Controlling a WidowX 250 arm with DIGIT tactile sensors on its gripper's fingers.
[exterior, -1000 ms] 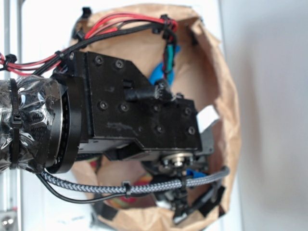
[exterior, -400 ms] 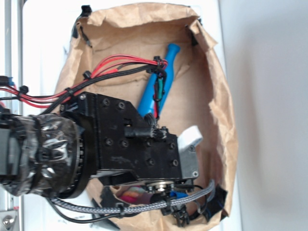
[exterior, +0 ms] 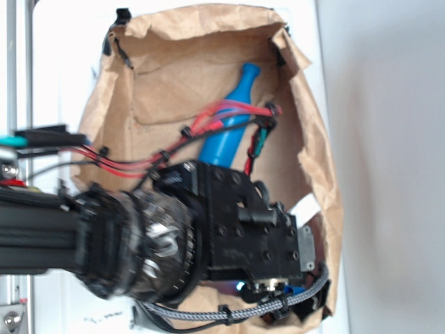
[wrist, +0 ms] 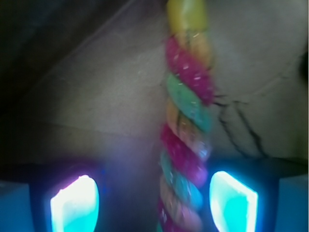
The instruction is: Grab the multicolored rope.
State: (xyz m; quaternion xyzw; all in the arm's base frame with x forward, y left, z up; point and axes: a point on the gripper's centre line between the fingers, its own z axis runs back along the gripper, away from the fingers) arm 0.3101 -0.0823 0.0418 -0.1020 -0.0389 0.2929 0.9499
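Straddling the multicolored rope [wrist: 186, 140]: gripper [wrist: 154, 200] is wide open, nothing held, pads at 7 and 5 o'clock in wrist view. Rope's long axis runs 12 to 6 between them, offset toward the 5 o'clock pad. It lies on the brown paper bag [exterior: 323, 181] floor.

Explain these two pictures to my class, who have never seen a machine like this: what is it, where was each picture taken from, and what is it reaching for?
The black machine is a robot arm. The exterior picture looks down on it from above; it reaches into a brown paper bag where a blue bottle lies. The wrist picture comes from a camera on the arm itself, looking between the two glowing pads of its tool. There you see the multicolored rope, twisted pink, yellow and green, running between the pads. The pads stand apart, the rope nearer the right-hand one; the tool is open, so nothing is held yet. The rope is hidden under the arm in the exterior picture.
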